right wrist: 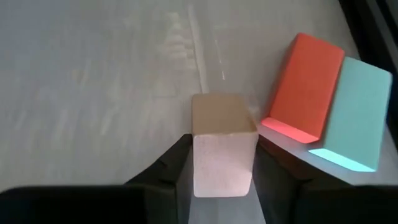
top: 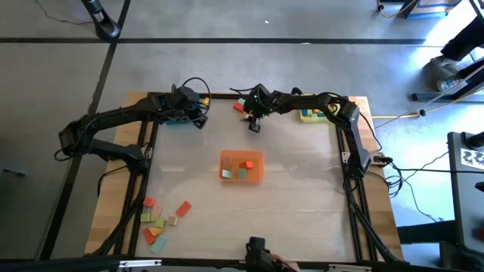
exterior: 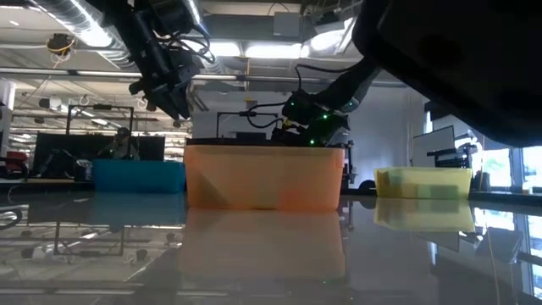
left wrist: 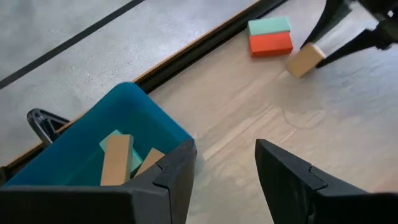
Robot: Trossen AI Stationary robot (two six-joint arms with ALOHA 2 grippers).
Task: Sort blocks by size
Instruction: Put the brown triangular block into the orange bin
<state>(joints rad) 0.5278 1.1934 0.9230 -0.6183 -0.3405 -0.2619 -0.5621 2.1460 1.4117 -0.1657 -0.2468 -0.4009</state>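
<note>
My right gripper (top: 255, 125) is shut on a tan block (right wrist: 221, 143) at the far middle of the table. Right beside it lie a red block (right wrist: 305, 87) and a light blue block (right wrist: 351, 115), side by side on the table. My left gripper (left wrist: 225, 180) is open and empty, above the near right corner of the blue tray (top: 180, 115), which holds tan blocks (left wrist: 115, 158). Several more blocks (top: 160, 223) lie loose at the near left. The orange tray (top: 242, 166) holds a few blocks. My right gripper pinches the tan block by two opposite sides (right wrist: 194, 155) between its two fingers. The fingers slant down from above, as the left wrist view (left wrist: 306, 60) shows, and the block sits tilted in the hold. I cannot tell whether it touches the table.
A yellow tray (top: 310, 113) with blocks stands at the far right, under the right arm. The table's frame rails (top: 144, 159) run along its left and right sides. Open table lies between the orange tray and the near edge.
</note>
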